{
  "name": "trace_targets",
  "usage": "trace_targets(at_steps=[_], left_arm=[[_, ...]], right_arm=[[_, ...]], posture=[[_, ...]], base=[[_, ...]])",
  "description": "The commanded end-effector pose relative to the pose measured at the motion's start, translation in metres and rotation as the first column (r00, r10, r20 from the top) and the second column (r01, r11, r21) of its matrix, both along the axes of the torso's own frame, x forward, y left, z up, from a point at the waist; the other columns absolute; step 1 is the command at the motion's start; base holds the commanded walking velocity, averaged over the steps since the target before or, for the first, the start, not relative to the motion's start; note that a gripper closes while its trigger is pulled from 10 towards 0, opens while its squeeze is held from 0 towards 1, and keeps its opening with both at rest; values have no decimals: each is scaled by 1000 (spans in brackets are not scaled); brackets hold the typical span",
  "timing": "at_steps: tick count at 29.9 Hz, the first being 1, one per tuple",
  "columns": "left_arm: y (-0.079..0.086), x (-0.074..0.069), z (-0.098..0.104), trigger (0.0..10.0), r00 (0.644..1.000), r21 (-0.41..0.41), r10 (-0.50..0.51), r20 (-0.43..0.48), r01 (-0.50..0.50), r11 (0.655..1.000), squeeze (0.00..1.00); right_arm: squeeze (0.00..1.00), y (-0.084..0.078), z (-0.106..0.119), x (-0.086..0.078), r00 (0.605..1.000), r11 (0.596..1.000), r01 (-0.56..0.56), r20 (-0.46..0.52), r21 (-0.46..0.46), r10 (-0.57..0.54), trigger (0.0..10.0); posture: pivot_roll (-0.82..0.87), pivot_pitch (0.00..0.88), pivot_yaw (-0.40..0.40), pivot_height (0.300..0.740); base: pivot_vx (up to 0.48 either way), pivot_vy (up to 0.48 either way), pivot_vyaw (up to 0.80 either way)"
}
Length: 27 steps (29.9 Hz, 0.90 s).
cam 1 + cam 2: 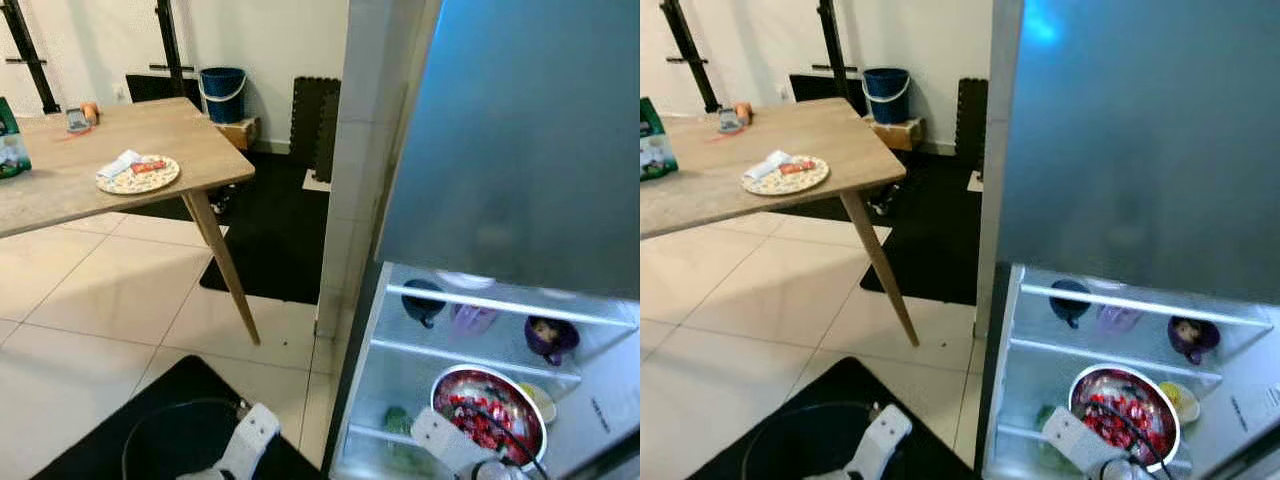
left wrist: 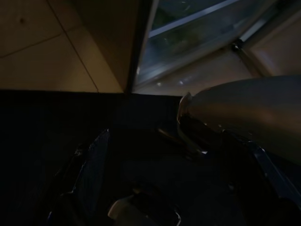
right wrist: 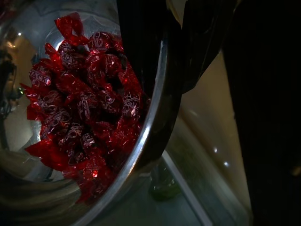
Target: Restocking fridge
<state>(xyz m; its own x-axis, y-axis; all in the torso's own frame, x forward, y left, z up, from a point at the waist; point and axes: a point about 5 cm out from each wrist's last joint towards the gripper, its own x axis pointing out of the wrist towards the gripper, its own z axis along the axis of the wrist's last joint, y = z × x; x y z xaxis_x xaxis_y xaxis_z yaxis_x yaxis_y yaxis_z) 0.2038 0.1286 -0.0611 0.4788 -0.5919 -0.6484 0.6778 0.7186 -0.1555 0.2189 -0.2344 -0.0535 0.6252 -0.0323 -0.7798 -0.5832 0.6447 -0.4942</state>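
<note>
A steel bowl (image 1: 488, 413) of red wrapped candies (image 3: 84, 113) hangs in front of the open fridge (image 1: 500, 330), below its shelf of purple cups (image 1: 550, 338). The right hand (image 3: 171, 52) pinches the bowl's rim. The left hand is empty.

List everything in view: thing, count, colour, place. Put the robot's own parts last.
Steel bowl: one, silver, full of red wrapped sweets, in front of the open fridge, held by the right claw.
Mugs: three on the fridge's upper shelf; a dark one, a pale purple one, a deep purple one.
Green item: one, fridge's lower shelf.
Table: one, light wood, on the robot's left.
Plate: one, patterned, on the table.
Bucket: one, blue, by the far wall.
Mats: two, black, on the tiled floor.
Left claw: low, idle, in shade.
Right claw: black fingers gripping the bowl's rim.
</note>
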Motion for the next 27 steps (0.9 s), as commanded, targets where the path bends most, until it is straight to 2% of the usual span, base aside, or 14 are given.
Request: trace_targets(at_steps=[1,13,19,23,27], left_arm=[[-4,-3,-1,10000,1000,0,-23,-4,23,1000,0],[-9,2,4,10000,998,-16,-51,40,52,999,0],[-10,10,10,10000,995,-24,-56,86,58,998,0],[-10,17,16,10000,989,-32,-60,135,65,997,0],[-9,17,17,10000,987,-31,-64,148,69,997,0]], right_arm=[[0,0,3,4,1000,1000,-13,19,-2,14,10000],[0,3,11,16,996,998,-68,61,3,68,10000],[0,7,17,26,989,991,-130,74,-17,131,10000],[0,17,25,36,967,969,-247,67,-14,248,10000],[0,18,28,41,959,962,-272,69,-27,274,10000]], posture=[[-117,0,-24,625],[-114,0,-27,620],[-106,0,-31,610],[-94,20,-36,590],[-91,23,-37,575]], base=[[0,0,0],[0,0,0],[0,0,0],[0,0,0],[0,0,0]])
